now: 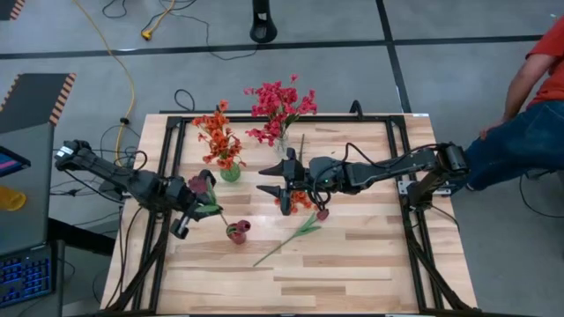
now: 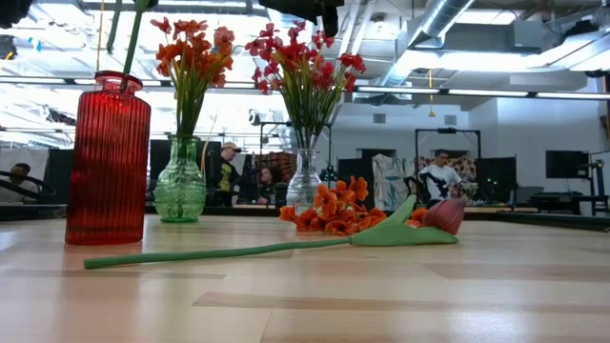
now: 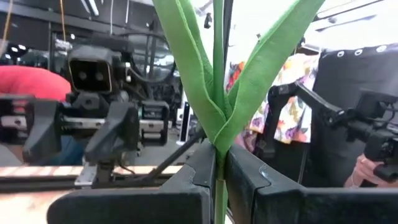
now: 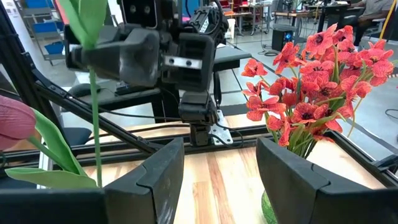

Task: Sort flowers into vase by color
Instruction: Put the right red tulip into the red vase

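Lying on the desk near the right tool is a tulip, just beside some loose orange flowers. That tool's fingers are spread wide, holding nothing. Over the red vase, the left tool is pressed together, pinching a tulip stem.

Held tulip bloom cut off

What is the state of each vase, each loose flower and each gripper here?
Red vase: upright, holds a tulip.
Green vase: upright, holds orange sprays.
Clear vase: upright, holds pink-red sprays.
Loose tulip: lying flat.
Loose orange spray: lying flat.
Left gripper: shut on tulip stem.
Right gripper: open, empty.
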`<control>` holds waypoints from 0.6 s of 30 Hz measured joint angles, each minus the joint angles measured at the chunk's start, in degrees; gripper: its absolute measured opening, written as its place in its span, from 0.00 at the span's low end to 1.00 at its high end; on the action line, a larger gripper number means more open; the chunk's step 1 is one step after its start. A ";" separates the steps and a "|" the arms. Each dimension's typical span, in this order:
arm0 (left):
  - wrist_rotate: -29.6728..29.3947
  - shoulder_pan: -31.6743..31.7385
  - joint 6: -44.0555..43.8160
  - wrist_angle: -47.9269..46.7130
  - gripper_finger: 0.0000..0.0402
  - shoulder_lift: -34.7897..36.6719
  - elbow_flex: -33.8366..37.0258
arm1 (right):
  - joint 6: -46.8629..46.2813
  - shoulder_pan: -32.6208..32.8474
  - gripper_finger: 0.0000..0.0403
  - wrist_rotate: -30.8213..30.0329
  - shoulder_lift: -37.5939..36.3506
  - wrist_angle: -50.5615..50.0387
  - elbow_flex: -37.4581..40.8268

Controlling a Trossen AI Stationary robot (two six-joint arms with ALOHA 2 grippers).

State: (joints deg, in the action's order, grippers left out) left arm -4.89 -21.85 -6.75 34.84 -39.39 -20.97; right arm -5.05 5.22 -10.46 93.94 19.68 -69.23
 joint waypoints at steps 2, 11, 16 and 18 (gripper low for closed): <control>-0.02 0.00 0.40 -0.25 0.02 1.08 0.00 | 0.01 0.00 0.56 -0.01 0.01 0.00 0.00; -0.37 0.02 3.11 -5.75 0.02 4.69 0.00 | 0.09 -0.01 0.56 0.00 0.01 0.00 0.00; -0.42 0.02 3.06 -7.46 0.02 3.41 0.00 | 0.09 0.00 0.56 -0.02 0.01 0.00 0.00; -0.42 0.02 3.07 -7.61 0.02 2.26 0.00 | 0.07 -0.01 0.56 -0.02 0.01 0.00 0.00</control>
State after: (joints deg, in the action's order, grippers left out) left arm -5.30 -21.82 -3.68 27.23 -37.13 -20.97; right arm -4.97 5.21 -10.48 93.95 19.68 -69.23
